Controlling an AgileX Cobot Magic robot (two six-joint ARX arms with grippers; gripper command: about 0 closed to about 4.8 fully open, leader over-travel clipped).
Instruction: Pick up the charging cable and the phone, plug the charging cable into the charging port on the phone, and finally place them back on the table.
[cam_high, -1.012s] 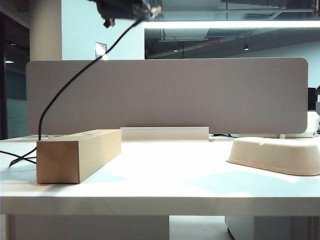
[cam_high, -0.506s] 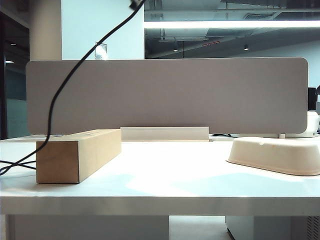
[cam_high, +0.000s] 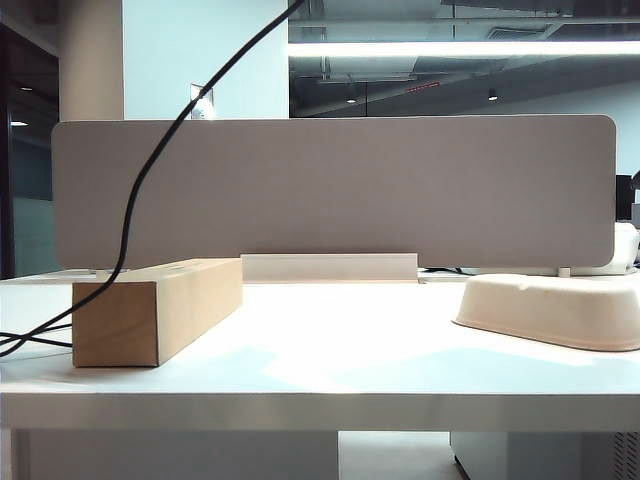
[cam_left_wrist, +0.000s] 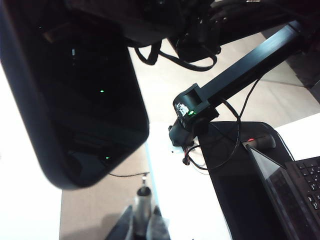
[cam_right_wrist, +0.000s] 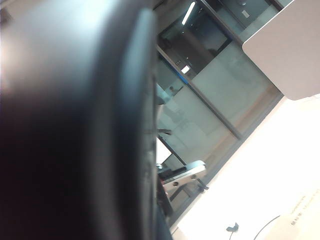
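The charging cable (cam_high: 150, 170) has swung rightward; left gripper's (cam_left_wrist: 142, 225) jaws pinch its plug, right's clamp the phone (cam_right_wrist: 75, 125).

Your open lane is the table (cam_high: 330, 375) centre; a cardboard box (cam_high: 150, 310) blocks the left, a cream tray (cam_high: 550, 310) the right, a divider panel (cam_high: 335, 190) behind, the charging cable (cam_high: 150, 170) draping leftward.

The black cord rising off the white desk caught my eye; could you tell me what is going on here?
Both arms work above the exterior view. The left gripper is shut on the silvery plug end of the thin black charging cable, close to the glossy black phone. The right gripper is shut on that phone. It is not plugged in yet.
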